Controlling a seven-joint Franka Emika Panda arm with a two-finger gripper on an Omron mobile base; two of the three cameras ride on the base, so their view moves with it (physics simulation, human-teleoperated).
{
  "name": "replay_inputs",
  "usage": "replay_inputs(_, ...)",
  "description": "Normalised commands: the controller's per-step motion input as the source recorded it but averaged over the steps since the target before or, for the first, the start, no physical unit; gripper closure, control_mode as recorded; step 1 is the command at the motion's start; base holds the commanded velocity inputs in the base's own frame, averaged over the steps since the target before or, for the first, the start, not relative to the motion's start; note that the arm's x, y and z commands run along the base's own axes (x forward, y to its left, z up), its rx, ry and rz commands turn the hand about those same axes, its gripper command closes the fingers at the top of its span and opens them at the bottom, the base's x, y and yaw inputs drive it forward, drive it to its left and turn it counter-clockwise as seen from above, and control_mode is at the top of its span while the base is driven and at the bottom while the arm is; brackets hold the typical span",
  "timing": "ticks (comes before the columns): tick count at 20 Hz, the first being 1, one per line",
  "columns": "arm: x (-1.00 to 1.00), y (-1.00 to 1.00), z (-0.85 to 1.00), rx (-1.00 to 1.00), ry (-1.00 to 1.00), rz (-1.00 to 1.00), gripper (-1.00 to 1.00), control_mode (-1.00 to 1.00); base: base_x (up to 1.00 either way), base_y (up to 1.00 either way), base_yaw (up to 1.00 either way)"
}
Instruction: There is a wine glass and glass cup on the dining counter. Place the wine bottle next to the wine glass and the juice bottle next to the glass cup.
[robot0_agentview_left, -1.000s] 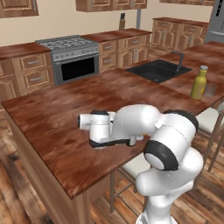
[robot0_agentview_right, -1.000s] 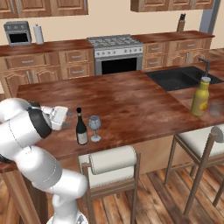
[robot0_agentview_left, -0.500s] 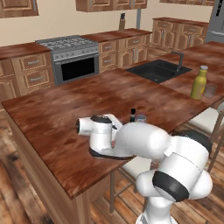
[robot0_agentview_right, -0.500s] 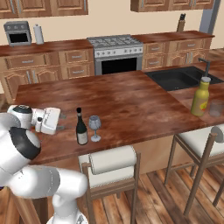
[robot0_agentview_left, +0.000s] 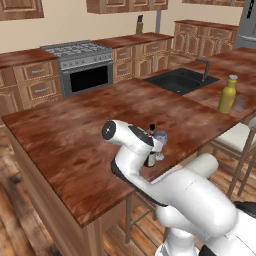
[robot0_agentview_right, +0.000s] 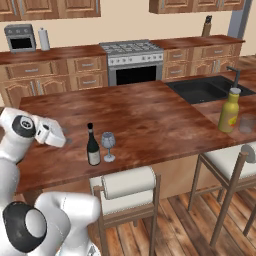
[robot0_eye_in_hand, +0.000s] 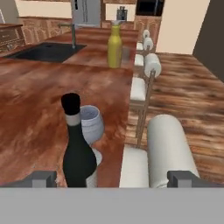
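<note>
A white robot arm (robot0_agentview_left: 131, 150) stretches over the dining counter (robot0_agentview_left: 75, 140), its forearm partly hiding the wine bottle (robot0_agentview_left: 151, 150) and wine glass (robot0_agentview_left: 161, 142), while the juice bottle (robot0_agentview_left: 227, 94) stands just beside the glass cup (robot0_agentview_left: 240, 103).

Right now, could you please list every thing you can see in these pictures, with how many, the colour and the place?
wine bottle: one, nearly black with pale label, upright near the front edge of the dining counter.
wine glass: one, clear, just right of the wine bottle in the right base view.
juice bottle: one, mustard yellow, on the counter beside the sink.
glass cup: one, clear greyish, just right of the juice bottle.
dining counter: one, reddish-brown wood.
sink: one, black, set into the counter.
stools: at least two, white cushions, along the counter front.
stove: one, steel, at the back wall.
gripper: one, dark tips, open, pointing toward the wine bottle.
</note>
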Motion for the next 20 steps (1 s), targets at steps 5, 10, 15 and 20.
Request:
replay_inputs(5, -0.61, -0.22, 0.21, 0.0, 0.03, 0.43, -1.0, -1.0, 0.0, 0.0, 0.0)
replay_inputs(10, -0.53, -0.3, 0.24, -0.01, 0.0, 0.38, -1.0, -1.0, 0.0, 0.0, 0.0)
replay_inputs(15, -0.45, -0.23, 0.32, 0.0, 0.22, 0.23, -1.0, -1.0, 0.0, 0.0, 0.0)
replay_inputs(20, -0.47, -0.19, 0.29, 0.0, 0.35, 0.16, -1.0, -1.0, 0.0, 0.0, 0.0)
